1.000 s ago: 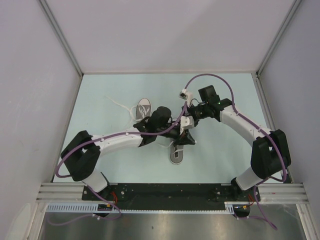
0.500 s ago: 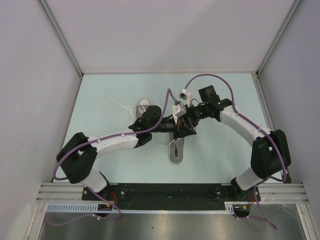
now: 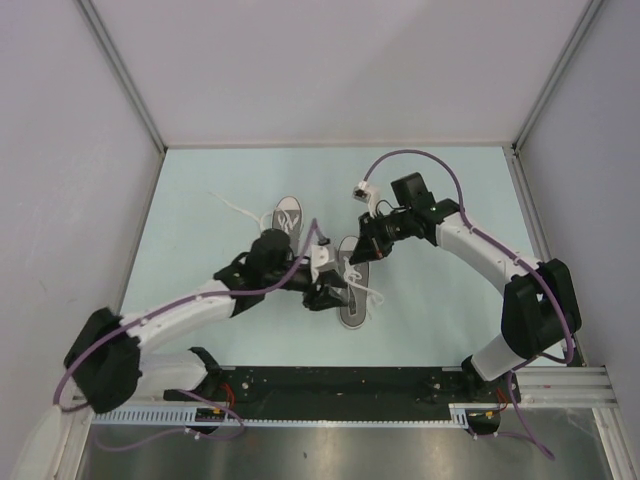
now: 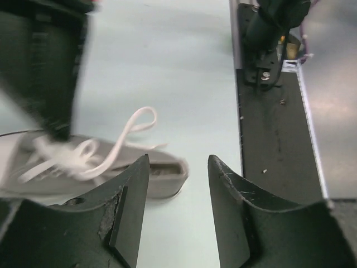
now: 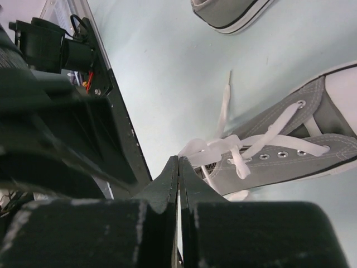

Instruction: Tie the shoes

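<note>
Far shoe (image 3: 287, 215) is sitting up-left of the near shoe (image 3: 352, 308) on the desk (image 3: 450, 190). Its loose lace (image 3: 228, 205) is trailing off further left, so imo that one's not started.

Left gripper (image 4: 178, 162) is the one that's just changing. Half a sec ago it was clamped shut right over the near shoe next to the other arm. Now it's backing off to that shoe's left w/ fingers spreading and nothing between them, i.e. it's letting go of whatever strand it had.

The laces (image 5: 223, 148) are lying bunched over the near shoe's tongue, w/ loops spilling off the side away from the left gripper. Looks like a knot or bow forming, can't tell how tight.

Right gripper (image 5: 178, 159) is hanging over the near shoe's toe end, fingers pressed together, tips just beside the lace bunch. Can't tell if a strand is caught in there.

I'm reading this as a pull step finishing on the near shoe, w/ the far shoe left to do.
</note>
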Controlling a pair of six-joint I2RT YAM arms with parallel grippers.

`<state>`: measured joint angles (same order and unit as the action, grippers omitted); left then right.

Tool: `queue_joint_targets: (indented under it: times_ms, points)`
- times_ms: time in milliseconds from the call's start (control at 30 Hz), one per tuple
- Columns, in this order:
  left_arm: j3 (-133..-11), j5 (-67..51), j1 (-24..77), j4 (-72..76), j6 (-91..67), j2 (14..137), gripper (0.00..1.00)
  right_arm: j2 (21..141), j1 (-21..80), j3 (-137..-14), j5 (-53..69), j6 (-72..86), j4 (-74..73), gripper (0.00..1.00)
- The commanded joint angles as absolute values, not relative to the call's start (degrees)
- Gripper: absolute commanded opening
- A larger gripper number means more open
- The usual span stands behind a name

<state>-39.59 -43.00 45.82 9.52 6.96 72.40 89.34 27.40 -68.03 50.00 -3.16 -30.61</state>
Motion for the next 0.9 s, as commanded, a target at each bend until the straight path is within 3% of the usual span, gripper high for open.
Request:
queue_joint_targets:
  times_ms: [0, 233, 867]
  points:
    - [-39.0, -45.5, 37.5, 0.5, 14.6, 61.2, 0.52, 88.1, 29.3, -68.1, 50.6, -3.0, -28.3, 0.00]
    - [-41.6, -41.2, 29.0, 3.5, 10.6, 63.3, 0.56, 88.6, 31.5, -68.1, 49.7, -2.6, -26.7, 0.00]
    - [-43.2, -47.4, 34.2, 18.3, 6.9, 79.4, 0.53, 88.2, 30.6, -68.1, 50.7, -2.9, -26.6, 0.00]
